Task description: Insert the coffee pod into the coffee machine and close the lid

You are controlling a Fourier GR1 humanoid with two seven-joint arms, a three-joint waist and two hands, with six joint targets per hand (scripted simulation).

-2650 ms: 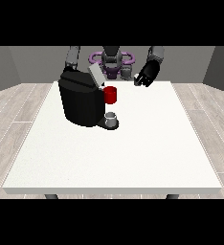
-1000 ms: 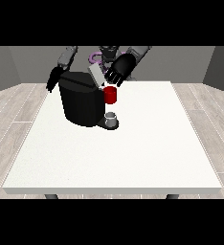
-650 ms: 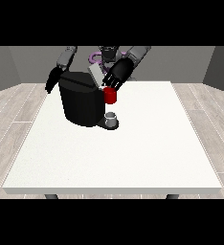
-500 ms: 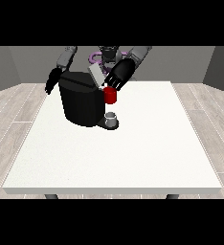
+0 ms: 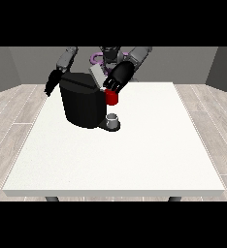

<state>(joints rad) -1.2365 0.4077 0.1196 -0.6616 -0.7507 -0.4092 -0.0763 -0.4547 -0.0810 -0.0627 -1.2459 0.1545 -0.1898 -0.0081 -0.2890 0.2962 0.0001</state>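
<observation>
Black machine: the coffee machine (image 5: 84,105) stands on the white worktop (image 5: 135,145), towards its far left part, with a grey lid (image 5: 96,76) tilted up at its top
Red part: a red piece (image 5: 112,97) sits at the machine's front upper edge, above a small grey cup (image 5: 113,119) on the machine's base
Pod: the coffee pod cannot be made out as a separate thing
Hand at the view's right: this black hand (image 5: 117,79) is at the machine's top, touching or just above the red piece and beside the raised lid; whether its fingers hold anything cannot be told
Hand at the view's left: this hand (image 5: 52,83) hangs just beside the machine's far side, fingers pointing down and fairly straight, holding nothing
</observation>
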